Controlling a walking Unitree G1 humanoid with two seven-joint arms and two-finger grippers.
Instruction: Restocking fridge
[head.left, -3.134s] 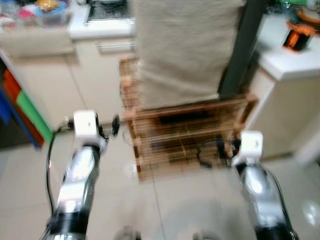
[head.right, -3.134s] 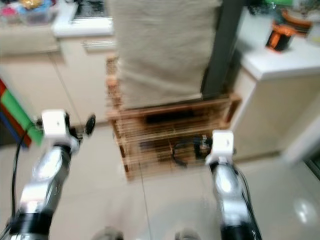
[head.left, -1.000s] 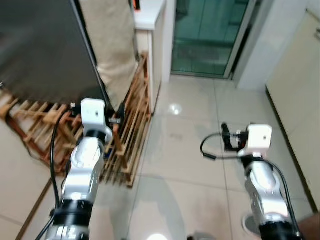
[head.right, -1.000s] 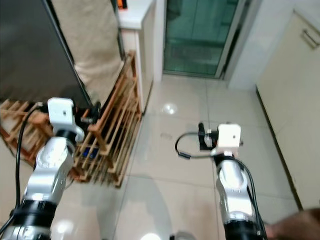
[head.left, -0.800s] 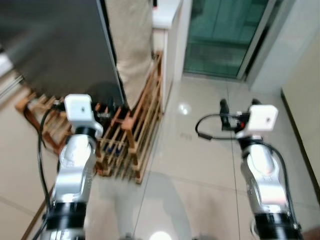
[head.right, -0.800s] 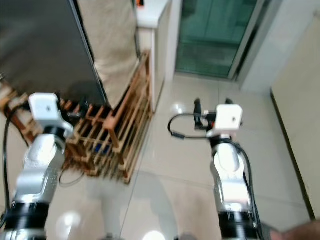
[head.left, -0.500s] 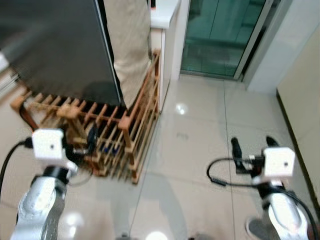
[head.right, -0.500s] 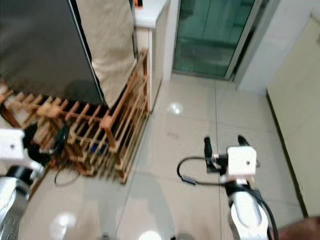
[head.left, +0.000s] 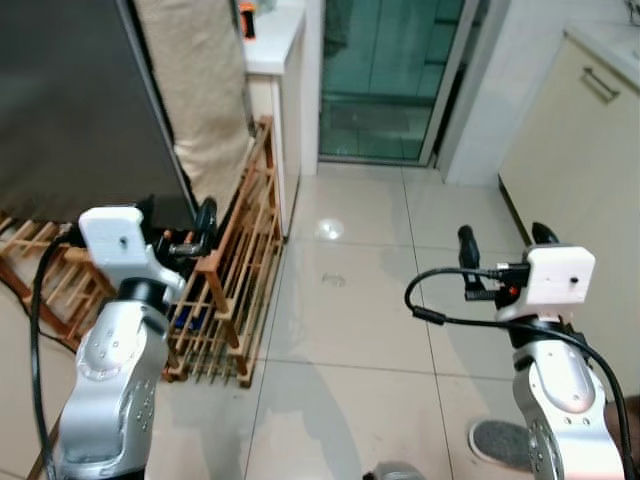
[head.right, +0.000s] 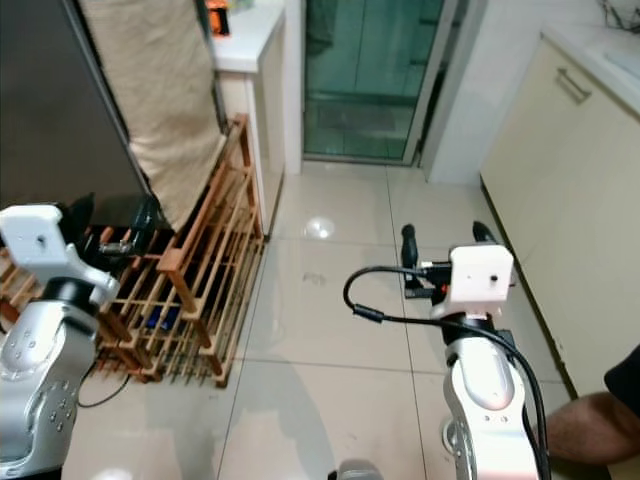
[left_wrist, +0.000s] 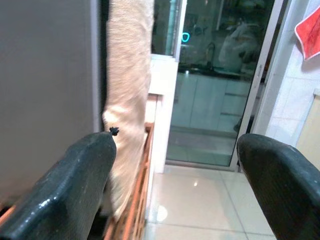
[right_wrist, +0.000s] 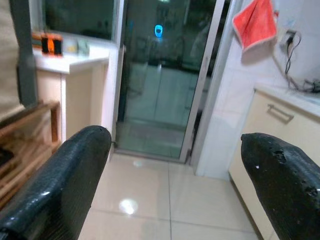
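The dark grey side of a tall fridge (head.left: 70, 120) fills the far left, with a beige cloth (head.left: 200, 90) hanging down its edge. My left gripper (head.left: 180, 215) is raised in front of the fridge's lower corner, open and empty. In the left wrist view its fingers (left_wrist: 75, 190) stand wide apart, pointing past the cloth. My right gripper (head.left: 502, 240) hovers over the tiled floor to the right, open with nothing between its fingers (right_wrist: 65, 185).
A low wooden slatted rack (head.left: 235, 260) stands beside and under the fridge. A white counter (head.left: 275, 25) and a glass sliding door (head.left: 385, 80) lie ahead. Cream cabinets (head.left: 590, 150) line the right. A person's shoe (head.left: 497, 441) and leg (head.right: 600, 420) are near my right arm.
The whole view has swung a little to the right. Both arms are higher in the picture, the right one most. Both grippers stay open.
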